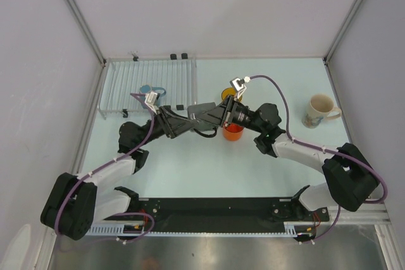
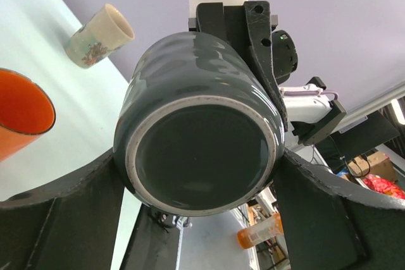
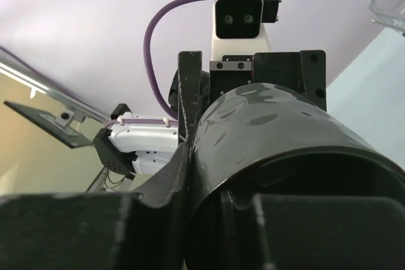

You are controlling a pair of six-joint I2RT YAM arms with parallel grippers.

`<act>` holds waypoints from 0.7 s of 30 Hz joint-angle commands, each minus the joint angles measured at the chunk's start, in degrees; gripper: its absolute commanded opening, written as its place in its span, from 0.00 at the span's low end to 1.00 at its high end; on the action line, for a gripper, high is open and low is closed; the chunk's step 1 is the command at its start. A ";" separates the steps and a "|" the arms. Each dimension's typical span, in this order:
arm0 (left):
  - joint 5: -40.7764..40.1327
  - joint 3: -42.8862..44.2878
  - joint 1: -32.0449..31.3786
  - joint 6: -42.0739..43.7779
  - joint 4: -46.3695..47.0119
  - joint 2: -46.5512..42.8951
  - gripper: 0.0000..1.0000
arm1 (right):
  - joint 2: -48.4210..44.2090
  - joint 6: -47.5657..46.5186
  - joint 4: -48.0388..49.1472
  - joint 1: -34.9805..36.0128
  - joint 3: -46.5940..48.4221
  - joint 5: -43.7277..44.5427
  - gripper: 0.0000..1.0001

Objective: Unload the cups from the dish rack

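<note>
Top external view: both arms meet mid-tabletop (image 1: 190, 169), right of the dish rack (image 1: 171, 77), near the orange mug (image 1: 233, 133). The left gripper (image 2: 202, 175) is clamped on the dark grey mug (image 2: 196, 80), held sideways off the tabletop. The right gripper (image 3: 215, 219) has one finger inside the rim and one outside; can't tell if it's pinching. The light blue mug (image 1: 147, 90) is in the rack, and the cream mug (image 1: 319, 110) stands far right.

My top camera looks down over the whole bench (image 1: 190, 169); both wrist cameras face each other, close on the grey mug (image 2: 196, 150).
</note>
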 commanded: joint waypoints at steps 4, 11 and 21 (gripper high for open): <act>1.08 0.34 -2.79 1.73 3.77 -0.81 0.00 | 1.19 -0.09 5.96 1.10 2.56 -0.28 0.00; 0.38 3.50 -2.79 7.88 -9.46 -4.05 0.56 | -4.78 -2.90 -1.67 -0.56 0.55 2.36 0.00; -8.67 13.96 -2.52 18.43 -35.59 -6.08 1.00 | -22.80 -22.57 -43.99 -9.45 12.97 11.00 0.00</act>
